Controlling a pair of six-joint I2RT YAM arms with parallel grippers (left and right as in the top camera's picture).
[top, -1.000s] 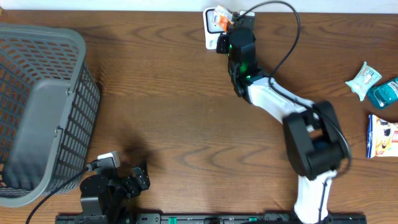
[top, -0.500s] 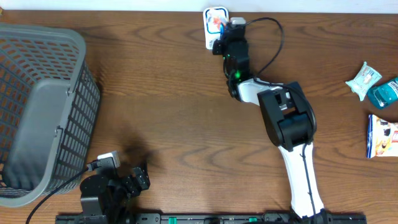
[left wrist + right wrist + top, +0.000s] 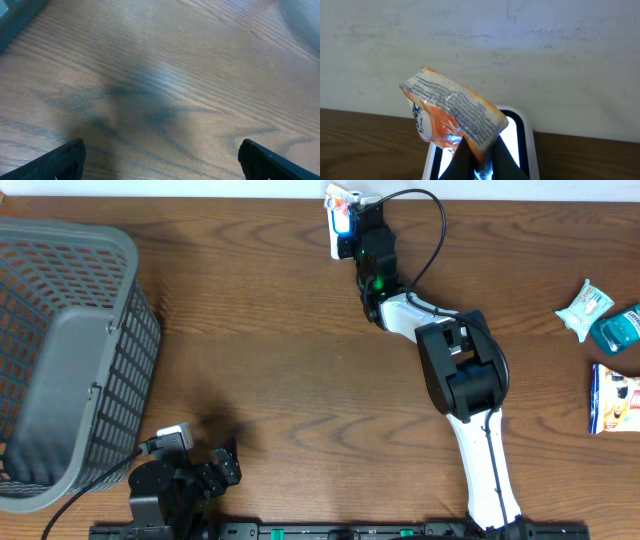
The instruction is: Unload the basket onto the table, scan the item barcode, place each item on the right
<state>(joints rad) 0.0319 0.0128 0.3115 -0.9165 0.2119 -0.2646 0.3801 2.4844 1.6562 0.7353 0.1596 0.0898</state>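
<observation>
Two arms logged | right arm: stretched to the far table edge, right gripper (image 3: 479, 156) pinched shut on orange-and-white packet (image 3: 451, 112) | packet: crinkled, fine-printed, tilted, held above lit scanner (image 3: 529, 145), far centre | left gripper (image 3: 162, 161): near left, jaws spread wide.

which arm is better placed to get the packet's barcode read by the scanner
Right. The right gripper is shut on the orange packet, holding it at the lit scanner. The left gripper is open, empty and over bare table, far from the scanner.
</observation>
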